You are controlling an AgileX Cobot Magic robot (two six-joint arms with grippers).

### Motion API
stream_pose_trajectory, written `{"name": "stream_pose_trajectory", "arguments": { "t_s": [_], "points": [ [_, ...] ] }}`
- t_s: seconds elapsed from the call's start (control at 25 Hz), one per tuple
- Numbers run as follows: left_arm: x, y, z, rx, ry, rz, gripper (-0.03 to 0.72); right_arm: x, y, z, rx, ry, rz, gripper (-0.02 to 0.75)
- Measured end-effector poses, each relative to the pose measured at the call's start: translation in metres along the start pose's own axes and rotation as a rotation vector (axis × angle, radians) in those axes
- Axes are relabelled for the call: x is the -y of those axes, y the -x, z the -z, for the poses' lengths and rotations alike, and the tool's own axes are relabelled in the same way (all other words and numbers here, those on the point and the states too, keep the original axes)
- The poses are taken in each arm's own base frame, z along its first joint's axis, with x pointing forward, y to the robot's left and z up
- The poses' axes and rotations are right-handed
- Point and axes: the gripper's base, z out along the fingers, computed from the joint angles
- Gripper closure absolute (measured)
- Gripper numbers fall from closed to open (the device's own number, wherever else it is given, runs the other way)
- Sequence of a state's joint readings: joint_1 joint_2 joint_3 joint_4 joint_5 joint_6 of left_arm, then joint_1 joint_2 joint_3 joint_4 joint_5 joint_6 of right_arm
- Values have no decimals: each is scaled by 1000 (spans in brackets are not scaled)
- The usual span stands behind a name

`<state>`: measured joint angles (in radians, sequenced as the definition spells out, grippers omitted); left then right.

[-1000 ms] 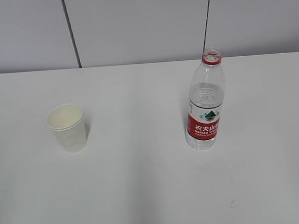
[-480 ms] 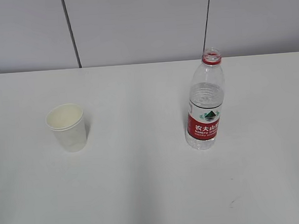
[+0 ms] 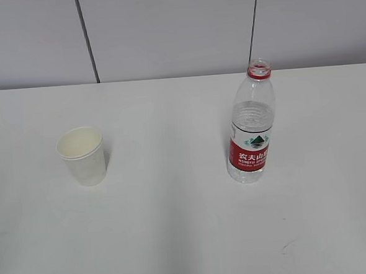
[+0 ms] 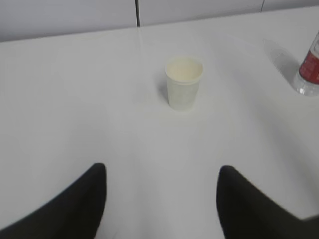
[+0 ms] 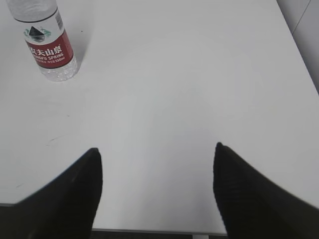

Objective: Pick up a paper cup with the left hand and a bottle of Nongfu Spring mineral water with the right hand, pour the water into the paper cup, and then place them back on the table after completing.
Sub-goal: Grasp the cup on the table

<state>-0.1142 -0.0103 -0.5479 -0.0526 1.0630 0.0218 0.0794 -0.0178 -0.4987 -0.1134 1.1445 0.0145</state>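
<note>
Worktop [image 3: 189,236]: plain white, with a grey panelled wall [image 3: 170,29] behind it. Only two things stand on it.

Bottle [image 3: 251,123]: upright on the right side, red label, cap off — the neck is open with only the red ring left on it. The water [image 3: 251,117] reaches roughly the shoulder. In the right wrist view the bottle sits in the top-left corner, well ahead and off to the left of the pincer's line.

Paper cup [image 3: 82,156]: upright on the left side, well apart from the bottle, white inside; I can't tell if any water is in it. In the left wrist view it sits near centre, ahead of the pincer.

Left pincer [image 4: 162,199]: spread wide, holding nothing, well short of the cup.
Right pincer [image 5: 157,191]: also spread wide, empty, near the worktop's near edge.

Change over the last second: none. Cup and bottle are in the same spots in the exterior view, and no arm enters that view. So my read is that the task is at the very start — nothing picked up yet.

Next, as I judge it: the left pincer has an almost straight approach to the cup; the right needs to swing left to line up on the bottle. Open neck means tipping during the grasp would spill.
</note>
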Motion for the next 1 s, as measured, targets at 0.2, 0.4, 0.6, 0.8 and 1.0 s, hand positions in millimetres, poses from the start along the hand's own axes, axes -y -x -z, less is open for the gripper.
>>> {"name": "stream_pose_trajectory", "arguments": {
  "t_s": [0.2,0.4,0.6,0.8,1.0],
  "points": [
    [0,13,2,140,3,0,251,0,0,0,0,0,0,224],
    [-2,31,5,352,23,-12,251,0,0,0,0,2,-1,224],
    [-4,33,-14,443,40,-25,251,0,1,0,8,2,7,224],
    [-6,34,-41,502,44,-27,251,0,11,4,110,2,12,224],
    [-7,33,-66,509,46,-26,251,-2,24,-5,292,3,41,224]
  ]
}}
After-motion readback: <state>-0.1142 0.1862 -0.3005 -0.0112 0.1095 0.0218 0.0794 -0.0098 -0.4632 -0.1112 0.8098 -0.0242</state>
